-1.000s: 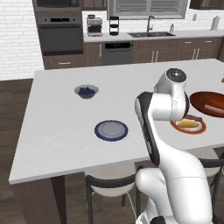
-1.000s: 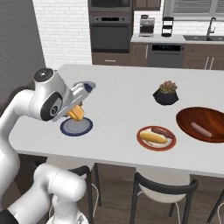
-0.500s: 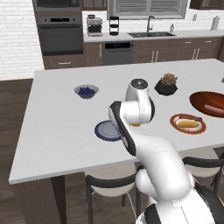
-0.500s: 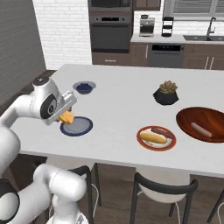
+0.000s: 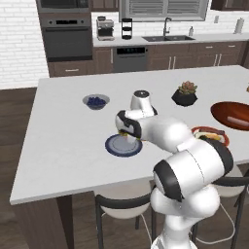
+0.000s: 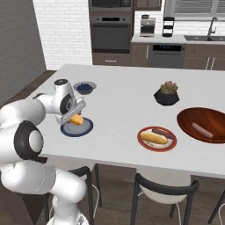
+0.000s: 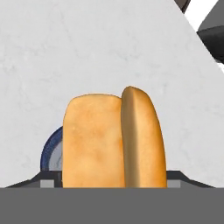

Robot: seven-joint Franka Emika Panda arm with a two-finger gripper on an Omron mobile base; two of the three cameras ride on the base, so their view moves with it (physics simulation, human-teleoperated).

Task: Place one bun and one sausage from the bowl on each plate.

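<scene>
My gripper [image 6: 74,117] is shut on a yellow-orange bun [image 6: 78,119], held just above the blue-rimmed plate [image 6: 83,129] near the counter's front edge. Seen from the left base, the gripper [image 5: 130,138] hangs over that plate [image 5: 115,146]. In the hand view the bun [image 7: 113,140] stands large in front, with the blue plate's rim [image 7: 50,153] behind it. The red-rimmed plate [image 6: 145,141] carries one bun [image 6: 154,139] and one sausage [image 6: 163,133]. One sausage [image 6: 202,130] lies in the reddish-brown bowl [image 6: 211,118].
A small grey bowl of blueberries [image 6: 84,88] stands just behind the blue plate. A black plant pot [image 6: 166,94] sits mid-counter. Dark stools [image 6: 169,193] stand along the counter's front edge.
The arm has swung and folded over to the left, and the bun in the gripper has come a little lower over the blue plate.
</scene>
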